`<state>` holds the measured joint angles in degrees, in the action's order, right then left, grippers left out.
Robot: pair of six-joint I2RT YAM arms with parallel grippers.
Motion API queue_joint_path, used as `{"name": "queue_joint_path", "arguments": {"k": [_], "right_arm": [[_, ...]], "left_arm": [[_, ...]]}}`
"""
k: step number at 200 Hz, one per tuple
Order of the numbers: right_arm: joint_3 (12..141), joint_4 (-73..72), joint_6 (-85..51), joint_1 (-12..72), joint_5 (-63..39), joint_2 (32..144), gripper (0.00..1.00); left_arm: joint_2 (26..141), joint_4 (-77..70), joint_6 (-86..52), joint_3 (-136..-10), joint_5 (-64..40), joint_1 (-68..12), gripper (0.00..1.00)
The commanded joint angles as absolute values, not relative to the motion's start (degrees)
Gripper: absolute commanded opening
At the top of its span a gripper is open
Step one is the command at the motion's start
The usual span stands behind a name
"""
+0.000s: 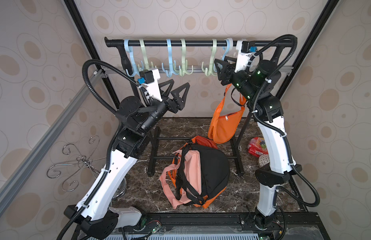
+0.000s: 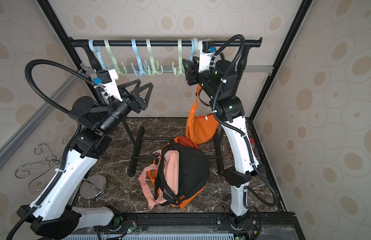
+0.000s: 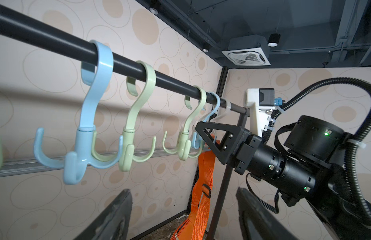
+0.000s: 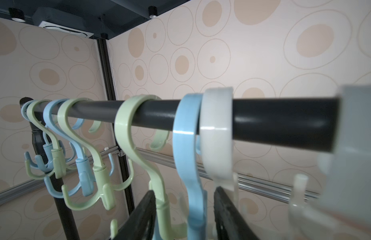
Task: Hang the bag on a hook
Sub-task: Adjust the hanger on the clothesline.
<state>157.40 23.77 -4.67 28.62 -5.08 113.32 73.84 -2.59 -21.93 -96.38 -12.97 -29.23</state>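
Looked down into a booth papered with beige ovals. Saw, at far left, a curled wire stand (image 1: 76,164) on the marble tabletop (image 1: 242,191).

Next, found the left gripper (image 1: 180,82) poised in mid-air below a black rail (image 1: 180,43), jaws spread wide, holding nothing, touching nothing.

Along the rail, counted plastic hooks (image 1: 169,54), blue and green by turns, ending rightward in a green hook (image 4: 126,124), then a blue hook (image 4: 186,145) and a white hook (image 4: 216,135) pressed side by side, then another white hook.

Low at centre, on the tabletop, spotted a heap of bags (image 1: 201,172): black and pink backpack on top, orange fabric beneath.

Right of centre, found the orange bag (image 1: 224,124) hanging in the air by its strap (image 3: 204,166), lowest edge close to the heap in both top views. Traced the strap up to the foot of the blue hook. Lost its top end there behind a finger (image 3: 222,126) of the right gripper (image 1: 221,61). Could not tell the strap's seat: looped on a prong, or only resting against one.

Found that gripper up at the right end of the rail, jaws partly apart, one on either side of the blue hook's stem, not pressing it in the right wrist view, gripping nothing visible.

Far right, saw a red packet (image 1: 257,147) and a small round patterned object (image 1: 263,161) on the tabletop just beside the right arm (image 1: 274,141).
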Motion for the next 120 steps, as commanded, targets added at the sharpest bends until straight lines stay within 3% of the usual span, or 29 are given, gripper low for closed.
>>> {"name": "queue_joint_path", "arguments": {"k": [1, 66, 120], "right_arm": [[157.38, 20.98, -2.49, 31.38, -11.54, 113.66, 0.46], [146.55, 20.35, 5.60, 36.06, -7.70, 104.99, 0.46], [133.09, 22.50, 8.50, 37.64, -3.66, 93.16, 0.61]], "left_arm": [[72.14, -2.98, -19.35, -95.51, -11.70, -28.58, 0.79], [70.66, -2.76, -18.24, -92.83, -10.46, -28.63, 0.79], [69.94, -1.93, -16.40, -90.50, -8.19, -28.56, 0.84]]}}
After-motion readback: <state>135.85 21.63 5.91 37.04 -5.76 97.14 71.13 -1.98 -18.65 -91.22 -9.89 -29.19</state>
